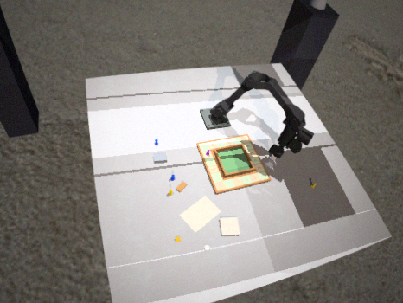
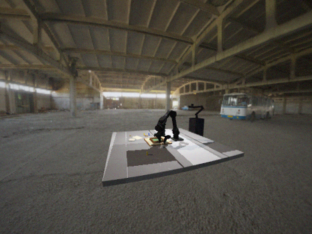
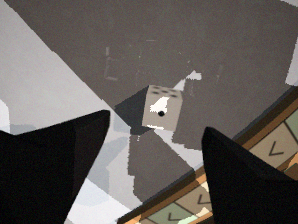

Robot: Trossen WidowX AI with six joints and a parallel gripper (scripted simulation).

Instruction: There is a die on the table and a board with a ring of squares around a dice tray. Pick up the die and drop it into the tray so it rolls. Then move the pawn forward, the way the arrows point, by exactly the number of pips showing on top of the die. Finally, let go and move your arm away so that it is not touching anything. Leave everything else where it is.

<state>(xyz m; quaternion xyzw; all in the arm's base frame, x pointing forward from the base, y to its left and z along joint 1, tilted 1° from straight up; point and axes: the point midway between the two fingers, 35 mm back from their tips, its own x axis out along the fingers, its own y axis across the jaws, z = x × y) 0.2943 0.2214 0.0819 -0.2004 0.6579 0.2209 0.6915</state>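
Wrist view: I'm looking straight down past my two dark fingers at the die (image 3: pixel 162 108), which sits on a dark grey patch of the table (image 3: pixel 166 16). One black pip shows on the face toward the camera, I can't tell more than that.
Jaws: partway open, nothing between them. The die lies on the table beyond the fingertips, touching neither as far as I can see.
Gripper: from the top camera my gripper (image 1: pixel 274 151) hangs just off the right edge of the board (image 1: pixel 220 183), pointed down.
Die: a tiny pale speck (image 1: pixel 272 162) from the top camera, right beside the board's right side, roughly mid-table and toward the right edge.
Board: orange-rimmed ring of squares near the middle of the tabletop, with the green tray (image 1: pixel 233 159) sunk in its centre. A corner of it also pokes into the wrist view at lower right, arrows visible on the squares.
Pawn: small purple piece (image 1: pixel 207 152) on the board's left side, near its far corner.
Arm base: bolted on a dark plate (image 1: pixel 205 113) just behind the board, toward the far edge.
Other stuff: blue pins (image 1: pixel 156 142), a grey block (image 1: pixel 160 157), an orange block (image 1: pixel 182 186) and two cream cards (image 1: pixel 200 213) on the left and near half; a yellow-and-black pin (image 1: pixel 312 183) alone near the right edge.
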